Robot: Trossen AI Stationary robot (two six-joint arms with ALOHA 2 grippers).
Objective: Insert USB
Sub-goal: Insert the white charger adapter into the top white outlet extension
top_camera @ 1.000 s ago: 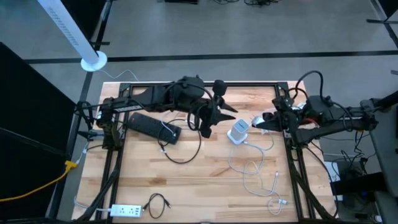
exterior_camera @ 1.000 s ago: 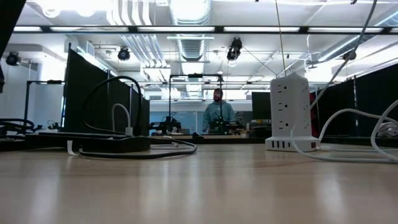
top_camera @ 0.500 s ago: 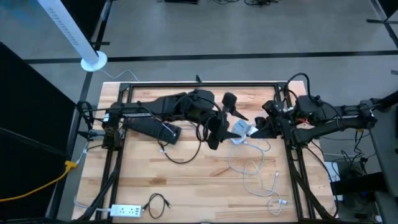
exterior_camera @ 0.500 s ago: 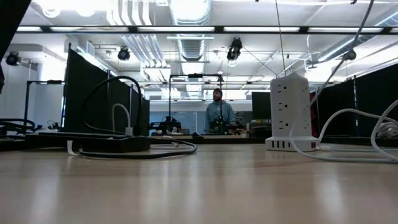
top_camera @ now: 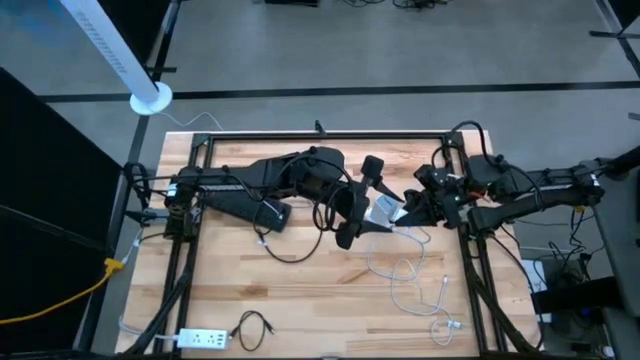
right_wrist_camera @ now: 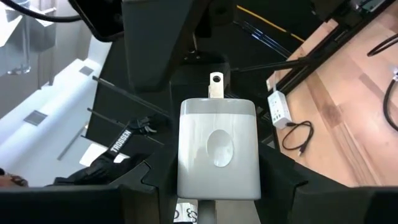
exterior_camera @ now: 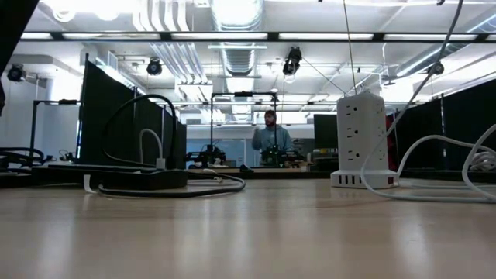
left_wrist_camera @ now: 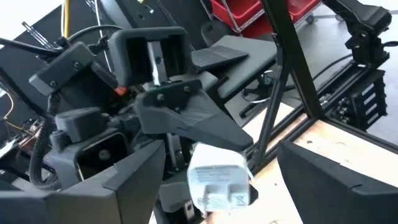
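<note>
My right gripper [top_camera: 402,212] is shut on a white wall charger [right_wrist_camera: 216,149], held in the air over the table's middle with its metal prongs [right_wrist_camera: 215,85] pointing at the left arm. My left gripper [top_camera: 358,203] is open. Its fingers [left_wrist_camera: 127,180] stand wide on either side of the charger [left_wrist_camera: 217,180] without touching it. Below them a white power tower [exterior_camera: 360,139] stands upright on its base on the table, with a white cable [exterior_camera: 434,147] running into its bottom row of ports. No gripper shows in the low view. My right gripper pinches the charger's white body by its two side faces [right_wrist_camera: 185,180], one finger on each side. The fingers come roughly level from the table's right side, along the body. The prong end sticks out past the fingertips, and the charger is lifted clear of the table.
A black power strip [top_camera: 245,205] with a looped black cable lies left of the middle. A loose white cable [top_camera: 405,275] coils on the right half of the table. A small white strip [top_camera: 205,338] and a short black cable [top_camera: 252,328] lie near the front edge. A person [exterior_camera: 271,139] stands far behind the table.
My right gripper has carried the charger toward the table's left, up to the left gripper. My left gripper has moved toward the near edge and a little toward the right, so the charger now stands between its fingers. The tower has stayed where it was.
</note>
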